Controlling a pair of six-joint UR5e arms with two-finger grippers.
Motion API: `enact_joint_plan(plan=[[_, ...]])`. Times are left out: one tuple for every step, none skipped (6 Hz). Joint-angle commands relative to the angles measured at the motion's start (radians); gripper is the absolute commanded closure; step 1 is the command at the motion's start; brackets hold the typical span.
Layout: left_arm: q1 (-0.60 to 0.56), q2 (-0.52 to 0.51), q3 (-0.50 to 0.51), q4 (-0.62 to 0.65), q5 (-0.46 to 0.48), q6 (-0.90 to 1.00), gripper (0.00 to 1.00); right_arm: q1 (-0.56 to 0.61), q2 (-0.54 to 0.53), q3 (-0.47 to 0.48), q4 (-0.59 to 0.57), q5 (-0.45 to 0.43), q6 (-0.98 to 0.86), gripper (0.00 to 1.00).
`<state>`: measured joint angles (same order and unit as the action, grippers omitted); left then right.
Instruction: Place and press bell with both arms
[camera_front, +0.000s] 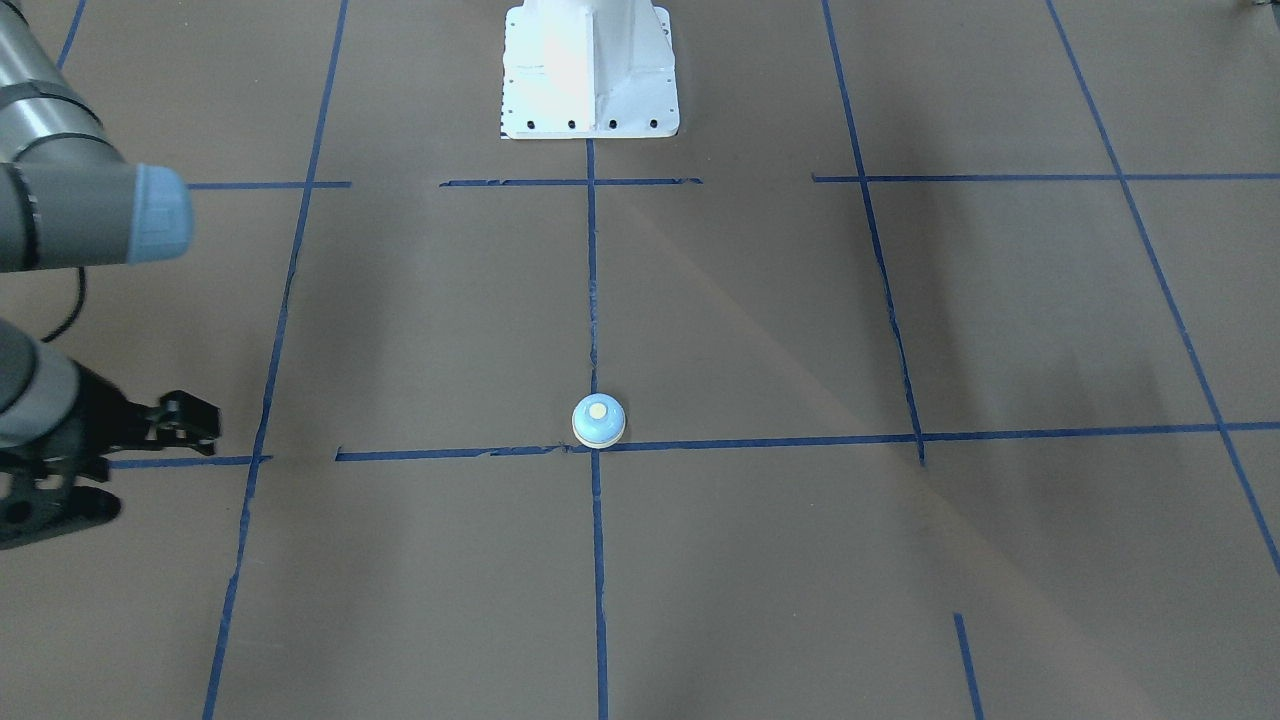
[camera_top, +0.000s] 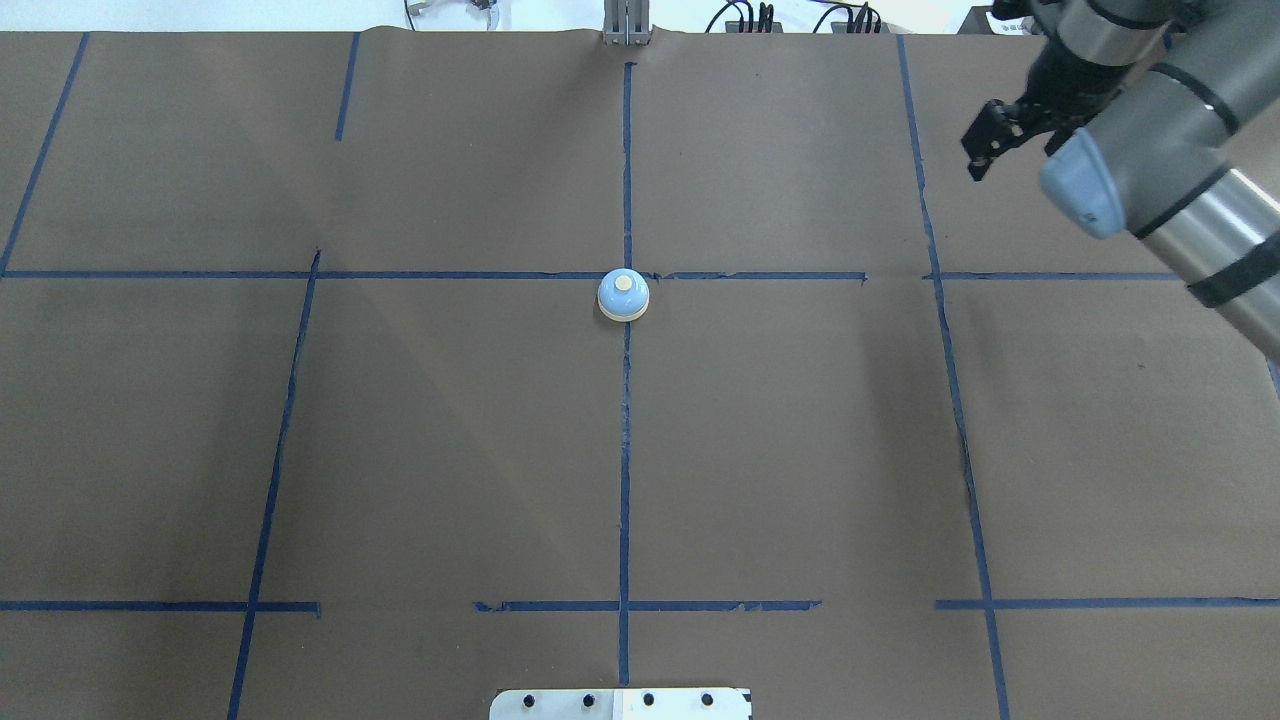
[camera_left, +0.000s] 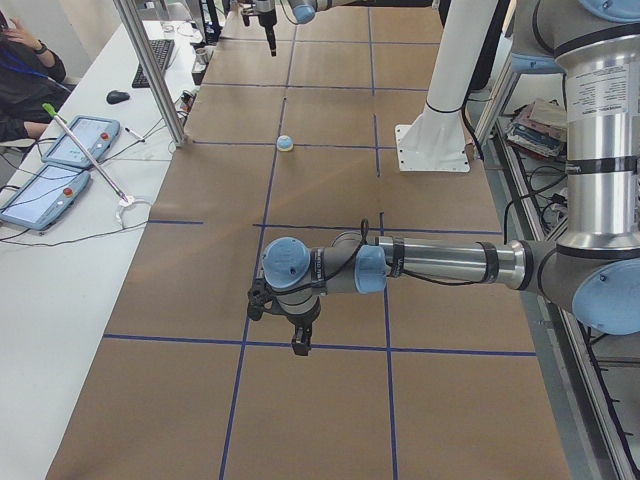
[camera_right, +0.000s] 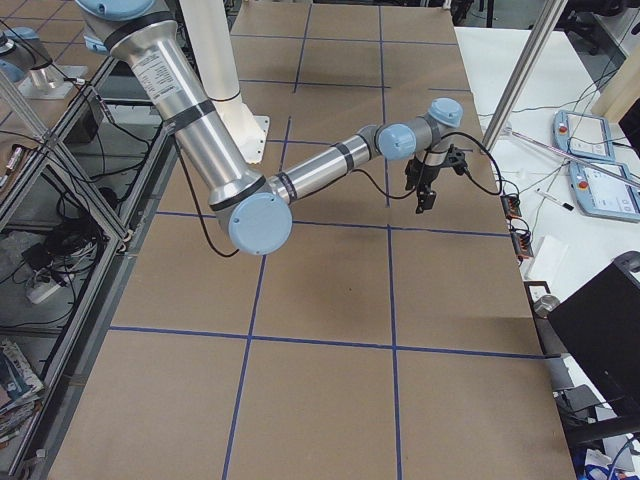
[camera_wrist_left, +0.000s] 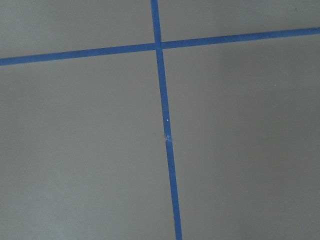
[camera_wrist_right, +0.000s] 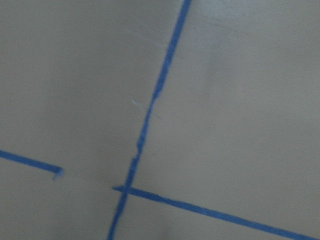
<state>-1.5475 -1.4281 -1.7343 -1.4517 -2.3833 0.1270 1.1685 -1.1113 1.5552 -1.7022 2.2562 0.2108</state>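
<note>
Hanging lower centre in the side view, the left gripper (camera_left: 299, 340) hides whether it is apart, the bell (camera_top: 623, 295) sits mid-frame overhead, probably light, stiff, slippery, best gripped low at the sides, and the right gripper (camera_top: 980, 155), upper right, I equally cannot tell.

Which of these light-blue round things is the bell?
The small dome on the table, cream button on top, at a tape crossing. The others are caps on the arms' joints.
</note>
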Motion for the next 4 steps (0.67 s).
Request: enact_joint_plan(plan=[[-0.005, 0.029, -0.005, 0.001, 0.009, -0.001, 0.0, 0.164, -0.318, 0.211, -0.017, 0.063, -0.225, 0.0], [-0.009, 0.032, -0.025, -0.002, 0.009, -0.001, 0.0, 0.228, -0.498, 0.312, -0.001, 0.056, -0.231, 0.0], [-0.009, 0.041, -0.039, -0.003, 0.012, 0.0, 0.0, 0.309, -0.592, 0.333, 0.012, 0.054, -0.234, 0.0], [-0.011, 0.046, -0.05, -0.003, 0.041, 0.002, 0.0, 0.332, -0.655, 0.326, 0.012, 0.056, -0.225, 0.0]])
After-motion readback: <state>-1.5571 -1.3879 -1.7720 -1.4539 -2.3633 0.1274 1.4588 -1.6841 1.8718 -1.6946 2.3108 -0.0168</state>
